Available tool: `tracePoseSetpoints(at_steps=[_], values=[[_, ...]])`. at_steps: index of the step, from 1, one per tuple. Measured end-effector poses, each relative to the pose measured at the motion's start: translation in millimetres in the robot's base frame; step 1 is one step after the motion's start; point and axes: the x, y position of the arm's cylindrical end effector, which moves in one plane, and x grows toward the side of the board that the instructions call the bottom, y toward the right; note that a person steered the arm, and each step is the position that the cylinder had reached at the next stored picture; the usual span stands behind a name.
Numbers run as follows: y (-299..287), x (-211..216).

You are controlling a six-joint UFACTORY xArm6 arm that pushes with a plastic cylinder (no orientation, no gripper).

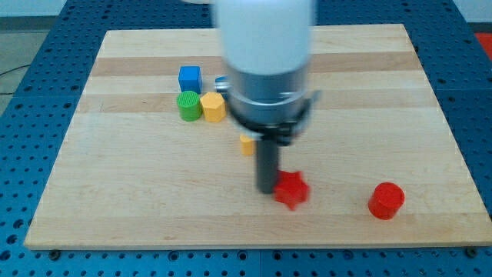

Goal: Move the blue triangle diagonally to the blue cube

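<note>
The blue cube point(190, 78) sits in the board's upper left part. A small blue sliver point(220, 81) shows just right of the cube, at the left edge of the arm's body; it may be the blue triangle, and most of it is hidden. My tip point(267, 189) stands low in the middle of the board, touching or almost touching the left side of a red star-shaped block point(292, 189). The tip is far below and to the right of the blue cube.
A green cylinder point(188, 105) and a yellow hexagonal block point(213, 107) sit side by side just below the blue cube. A small yellow block point(246, 144) peeks out left of the rod. A red cylinder point(386, 201) stands at the lower right. The wooden board point(115, 200) lies on a blue surface.
</note>
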Motion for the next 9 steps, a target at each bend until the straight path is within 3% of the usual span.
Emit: tracePoseSetpoints(at_steps=[1,2,4,5,6,7,9], values=[[14.2,11.6],[-40.4,40.5],[89.2,38.3],[79.5,57.9],[20.7,58.8],[5.3,58.8],[2.7,2.4]])
